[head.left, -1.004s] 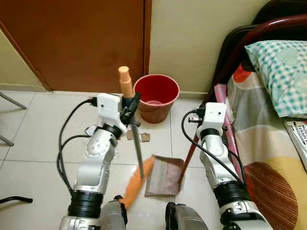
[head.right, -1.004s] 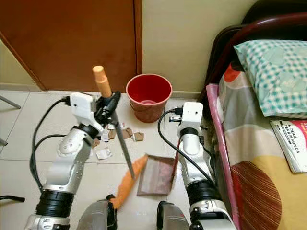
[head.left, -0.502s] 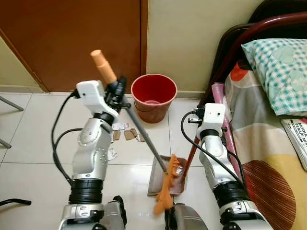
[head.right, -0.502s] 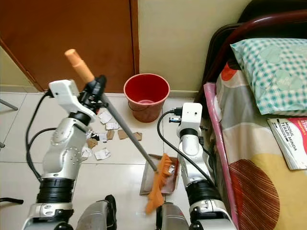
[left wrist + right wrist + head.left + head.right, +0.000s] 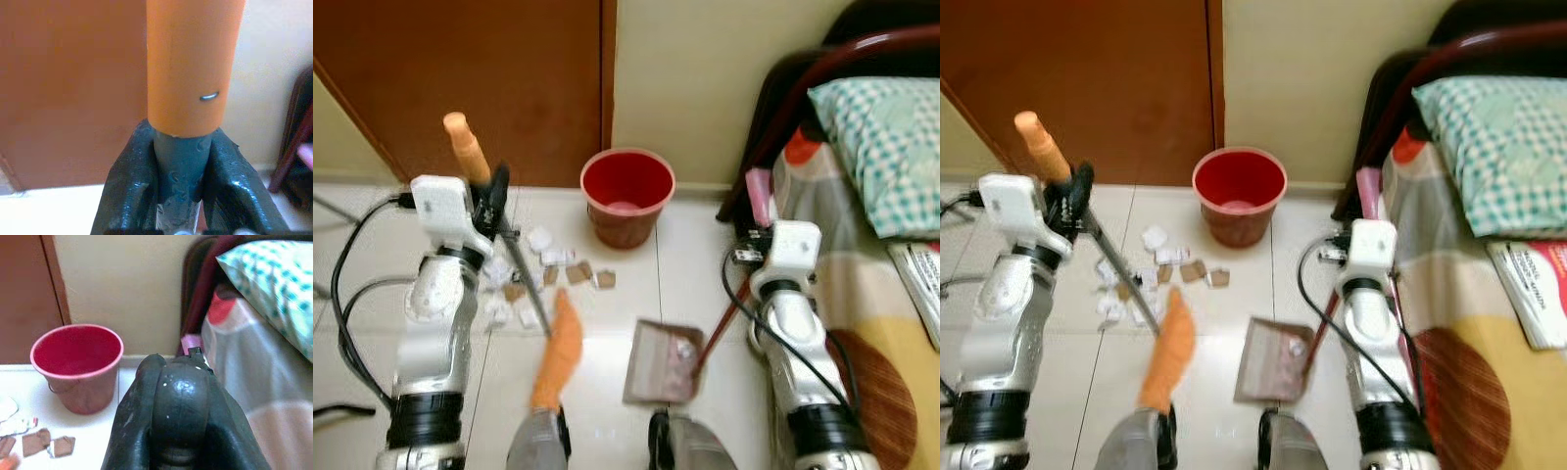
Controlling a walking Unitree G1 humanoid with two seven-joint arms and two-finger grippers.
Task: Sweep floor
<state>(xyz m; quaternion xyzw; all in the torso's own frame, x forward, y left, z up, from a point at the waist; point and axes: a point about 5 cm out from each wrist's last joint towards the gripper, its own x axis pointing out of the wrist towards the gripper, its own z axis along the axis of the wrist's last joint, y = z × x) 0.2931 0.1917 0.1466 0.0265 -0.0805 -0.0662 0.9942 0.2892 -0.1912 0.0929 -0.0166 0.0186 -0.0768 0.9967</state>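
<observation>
While the head views are a bit blurred, you can still read the layout. Your left gripper [image 5: 178,186] is clamped on the broom handle [image 5: 514,264], just below its orange grip [image 5: 193,63]; the handle slants down to the orange broom head [image 5: 558,351], which sits on the tiled floor [image 5: 607,313] right beside a scatter of paper and cardboard scraps [image 5: 543,274]. Your right gripper [image 5: 178,416] has its fingers wrapped shut around a dark rod, which looks like the dustpan handle [image 5: 717,331]. The dustpan [image 5: 661,362] lies flat on the floor to the right of the broom head, apart from it, with a few bits in it. A red bucket [image 5: 627,196] stands near the wall [image 5: 695,78] beyond the scraps, next to the brown door [image 5: 460,78]. The bed [image 5: 881,294] with a checked pillow [image 5: 881,147] is on your right.
</observation>
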